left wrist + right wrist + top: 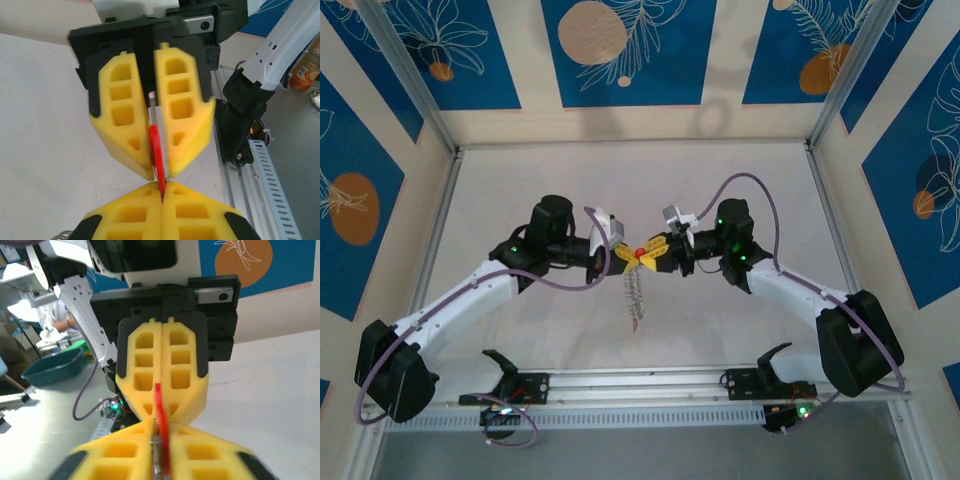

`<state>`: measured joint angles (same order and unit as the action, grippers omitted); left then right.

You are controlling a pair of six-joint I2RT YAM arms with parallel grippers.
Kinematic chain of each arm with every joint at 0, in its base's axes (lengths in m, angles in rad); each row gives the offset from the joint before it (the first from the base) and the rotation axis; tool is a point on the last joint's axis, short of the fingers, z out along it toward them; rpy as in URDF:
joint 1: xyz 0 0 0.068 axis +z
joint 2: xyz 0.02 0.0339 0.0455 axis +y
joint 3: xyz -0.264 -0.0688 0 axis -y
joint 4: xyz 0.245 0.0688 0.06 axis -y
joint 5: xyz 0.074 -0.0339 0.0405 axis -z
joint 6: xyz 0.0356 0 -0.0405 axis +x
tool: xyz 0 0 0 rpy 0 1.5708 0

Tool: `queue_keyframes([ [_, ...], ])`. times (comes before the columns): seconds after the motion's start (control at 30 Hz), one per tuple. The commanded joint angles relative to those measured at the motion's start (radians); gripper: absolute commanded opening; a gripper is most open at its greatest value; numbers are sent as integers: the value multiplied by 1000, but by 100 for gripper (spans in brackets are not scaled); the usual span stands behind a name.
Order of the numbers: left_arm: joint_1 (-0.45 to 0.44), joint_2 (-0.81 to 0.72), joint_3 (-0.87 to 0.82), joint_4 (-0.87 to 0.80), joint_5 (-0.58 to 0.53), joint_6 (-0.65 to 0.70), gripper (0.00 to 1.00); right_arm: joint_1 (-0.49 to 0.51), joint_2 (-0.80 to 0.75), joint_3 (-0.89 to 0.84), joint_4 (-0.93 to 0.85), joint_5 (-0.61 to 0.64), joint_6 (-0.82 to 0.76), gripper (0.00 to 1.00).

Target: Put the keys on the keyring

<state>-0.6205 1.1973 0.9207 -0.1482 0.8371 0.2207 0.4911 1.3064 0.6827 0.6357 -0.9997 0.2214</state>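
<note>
Meeting tip to tip at the middle of the top view, over the pale table (740,190). Left of centre, left gripper (625,256), fingers pressed fully together and nipping one end of the red key (640,252). Right of centre, right gripper (655,260), still closing round the other end, so key bridging the two, clear of the table. Just below the meeting point, keyring (635,295), hanging as a grey ribbed strip towards the lower middle of the frame; cannot tell whether hooked to the key.

From the left wrist: own yellow fingers (135,212) along the bottom edge, shut on the key's lower tip. Key edge-on, running up the centre into the slot between the right gripper's fingers at the top, not yet gripped, a silver end showing higher up.

From the right wrist: own fingers (200,460) blurred at the bottom, closing round a silver part and the red. Red strip rising into the seam of the left gripper's shut fingers at centre.
</note>
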Motion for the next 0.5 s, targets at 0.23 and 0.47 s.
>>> queue_keyframes([
  [0.23, -4, -7, 13, -68, -61, 42, 10, 10, -33, 21, 2, 106, 17, 0],
  [0.47, -2, -27, -15, -70, -182, 3, 36, 53, -129, 91, -312, 443, -183, 0],
])
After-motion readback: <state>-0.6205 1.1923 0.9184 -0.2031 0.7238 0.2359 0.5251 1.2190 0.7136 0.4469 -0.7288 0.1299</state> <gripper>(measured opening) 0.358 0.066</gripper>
